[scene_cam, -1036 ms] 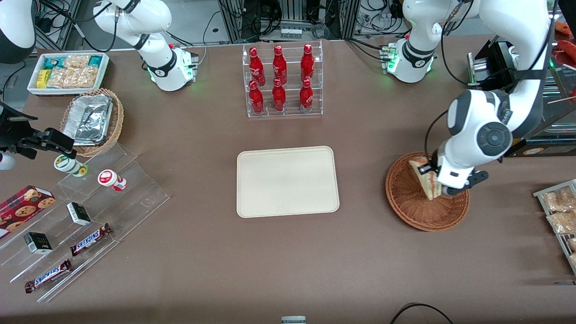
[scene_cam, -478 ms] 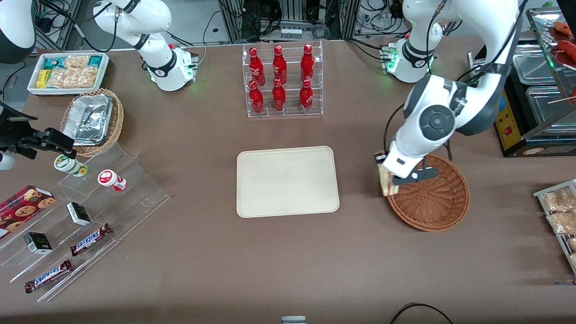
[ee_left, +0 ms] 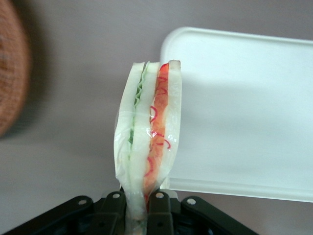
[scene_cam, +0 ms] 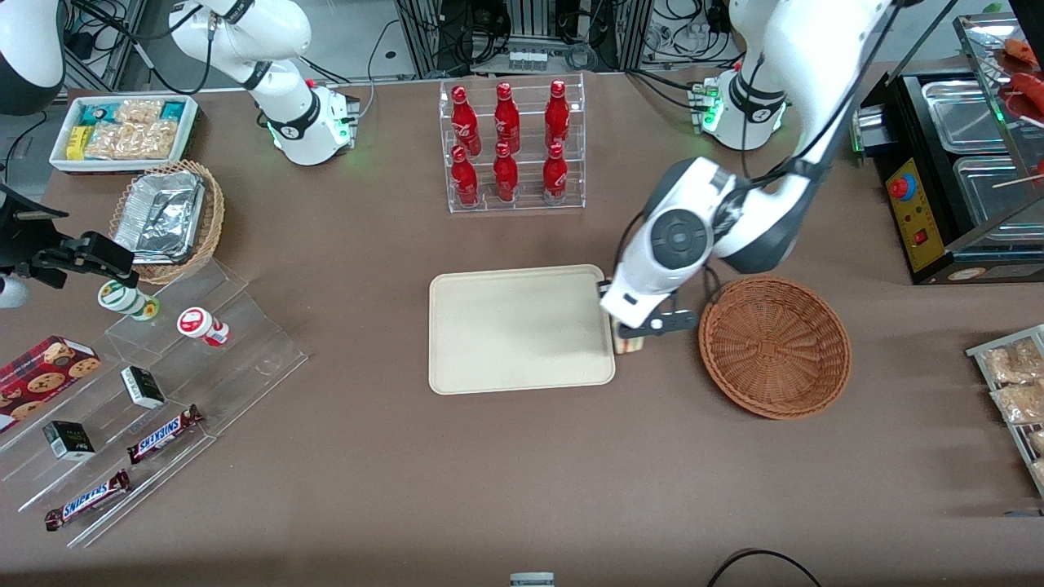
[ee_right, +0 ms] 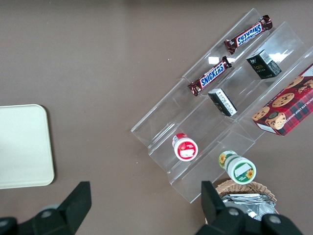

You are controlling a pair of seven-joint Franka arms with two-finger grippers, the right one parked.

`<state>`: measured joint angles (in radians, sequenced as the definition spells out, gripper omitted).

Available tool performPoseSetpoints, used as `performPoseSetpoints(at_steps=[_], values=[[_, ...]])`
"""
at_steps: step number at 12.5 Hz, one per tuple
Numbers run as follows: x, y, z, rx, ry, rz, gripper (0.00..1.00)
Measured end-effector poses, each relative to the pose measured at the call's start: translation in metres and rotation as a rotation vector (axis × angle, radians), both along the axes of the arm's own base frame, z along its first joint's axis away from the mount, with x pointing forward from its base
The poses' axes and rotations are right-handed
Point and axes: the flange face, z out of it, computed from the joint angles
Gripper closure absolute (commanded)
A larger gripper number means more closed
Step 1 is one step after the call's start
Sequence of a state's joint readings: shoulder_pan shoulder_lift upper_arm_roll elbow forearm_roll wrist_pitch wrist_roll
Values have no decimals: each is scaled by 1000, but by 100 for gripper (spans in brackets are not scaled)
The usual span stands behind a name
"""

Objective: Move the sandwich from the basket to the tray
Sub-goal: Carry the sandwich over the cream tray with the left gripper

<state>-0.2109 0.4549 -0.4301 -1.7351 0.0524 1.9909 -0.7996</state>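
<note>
- The gripper (scene_cam: 630,333) hangs above the gap between tray and basket, just off the tray's edge nearest the working arm. Its two fingers (ee_left: 113,215) are clamped on the lower end of the sandwich (ee_left: 148,132).
- In the wrist view the sandwich stands straight out from the gripper, its long axis in line with the fingers. The wrapped edge faces the camera, with green filling on one side and red on the other.
- In the front view only a sliver of the sandwich (scene_cam: 630,346) shows under the wrist, at about 3 o'clock from the tray's centre and right at its rim.
- The tray (scene_cam: 506,342) is bare, and its open surface lies at 9 o'clock from the gripper in the front view. This is the relation the coming move turns on: the carried wedge sits over the rim rather than over the flat middle, so I judge the arm needs to travel further toward 9 o'clock before lowering.
- The basket (scene_cam: 775,346) sits at 3 o'clock from the gripper, near but apart, with nothing in it.
- On the worktop (scene_cam: 522,473), a rack of red bottles (scene_cam: 512,147) stands at 12 o'clock from the tray, well apart from the carry path.
- Judgement: the pick is done, the carry is nearly complete, and the release is not yet made.
</note>
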Motion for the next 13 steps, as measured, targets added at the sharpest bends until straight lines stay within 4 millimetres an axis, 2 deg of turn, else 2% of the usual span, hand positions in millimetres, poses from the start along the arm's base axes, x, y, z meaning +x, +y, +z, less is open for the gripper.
performPoseSetpoints(at_steps=[4,7,11,13], values=[[-5,-73,-25,46,-47,48,100],[-14,-119,-33,37,-62,80,100],[-25,-158,-44,21,-96,116,100],[-34,-172,-55,16,-110,114,100]])
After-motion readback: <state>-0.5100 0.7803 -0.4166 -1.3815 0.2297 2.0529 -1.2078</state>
